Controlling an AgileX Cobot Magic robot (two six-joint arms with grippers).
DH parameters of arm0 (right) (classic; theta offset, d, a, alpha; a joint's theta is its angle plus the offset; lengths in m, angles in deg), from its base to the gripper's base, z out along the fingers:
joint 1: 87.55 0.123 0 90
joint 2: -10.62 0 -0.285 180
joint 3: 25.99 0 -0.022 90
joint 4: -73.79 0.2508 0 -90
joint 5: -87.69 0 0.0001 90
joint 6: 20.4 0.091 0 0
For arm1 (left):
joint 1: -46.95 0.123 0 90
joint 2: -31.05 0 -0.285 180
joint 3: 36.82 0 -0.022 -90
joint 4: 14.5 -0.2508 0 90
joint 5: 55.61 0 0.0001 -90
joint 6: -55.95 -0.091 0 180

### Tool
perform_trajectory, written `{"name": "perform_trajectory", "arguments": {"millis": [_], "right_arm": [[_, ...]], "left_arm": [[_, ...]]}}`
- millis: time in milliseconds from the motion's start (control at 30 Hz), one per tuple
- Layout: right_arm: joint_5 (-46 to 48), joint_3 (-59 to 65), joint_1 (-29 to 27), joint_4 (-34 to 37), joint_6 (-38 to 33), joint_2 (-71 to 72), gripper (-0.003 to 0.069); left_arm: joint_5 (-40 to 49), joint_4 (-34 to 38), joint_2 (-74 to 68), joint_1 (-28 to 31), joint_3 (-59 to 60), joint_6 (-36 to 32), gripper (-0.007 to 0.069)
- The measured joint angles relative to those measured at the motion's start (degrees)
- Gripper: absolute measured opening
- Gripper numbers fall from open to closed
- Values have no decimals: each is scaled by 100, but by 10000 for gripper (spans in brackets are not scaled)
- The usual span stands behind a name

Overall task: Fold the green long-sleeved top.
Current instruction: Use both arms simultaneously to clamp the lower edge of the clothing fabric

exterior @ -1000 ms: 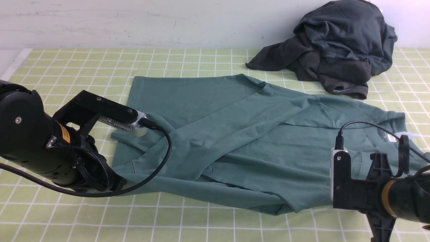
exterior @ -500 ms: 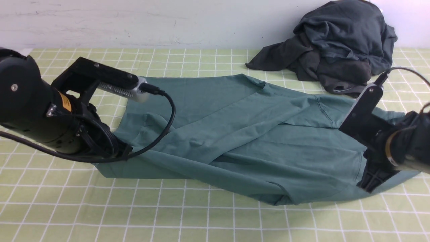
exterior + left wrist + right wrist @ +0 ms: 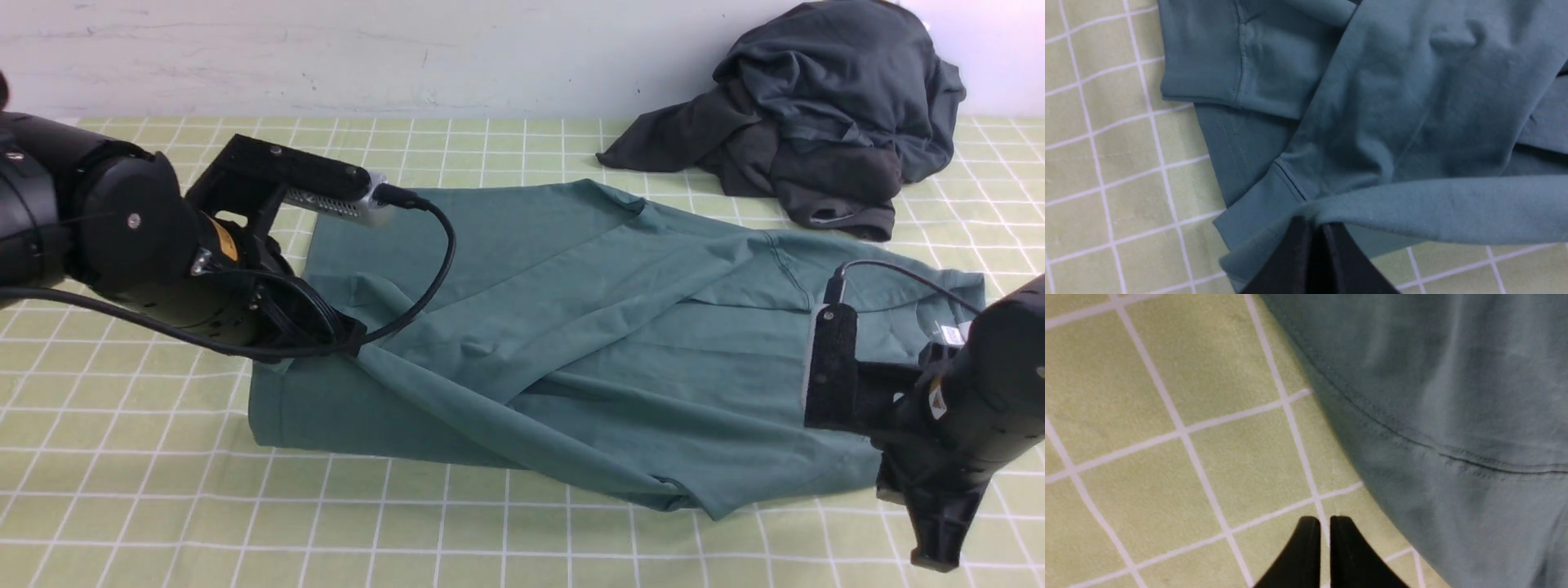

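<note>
Location: green long-sleeved top (image 3: 620, 343) lying mid-table on checked tablecloth (image 3: 163, 506), neckline toward the right arm.
Done: 1 sleeve laid diagonally over the body.
Remaining: probably the crosswise folds and squaring up.
Left gripper (image 3: 1312, 222): pressed together, pinching fabric at the hem end.
Right gripper (image 3: 1324, 522): barely parted, empty, just beside a stitched edge.
Material: soft, limp matte jersey; double-stitched hems.

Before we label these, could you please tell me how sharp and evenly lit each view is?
Front view: sharp, even light, soft shadows around the shirt. Left wrist view: fabric slightly soft, left gripper a dark blur. Right wrist view: stitching readable, right gripper blurred.
</note>
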Motion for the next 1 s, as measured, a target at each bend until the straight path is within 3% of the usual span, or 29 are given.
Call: {"name": "perform_trajectory", "arguments": {"millis": [133, 333, 633, 900, 1000], "right_arm": [[-155, 0, 0, -604, 297, -34, 143], [-256, -5, 0, -922, 357, -450, 209], [-931, -5, 0, -1521, 517, -837, 217], [-1529, -5, -50, -2558, 2156, -866, 221], [-1612, -5, -56, -2698, 2425, -873, 169]], "left_arm": [[-57, -44, -64, 98, -34, 96, -1], [-247, -44, -64, 458, -35, 433, -1], [-337, 21, -64, 566, -35, 596, -1], [-337, -71, -64, 571, -35, 600, -1], [-337, -88, -64, 571, -35, 600, -1]]}}
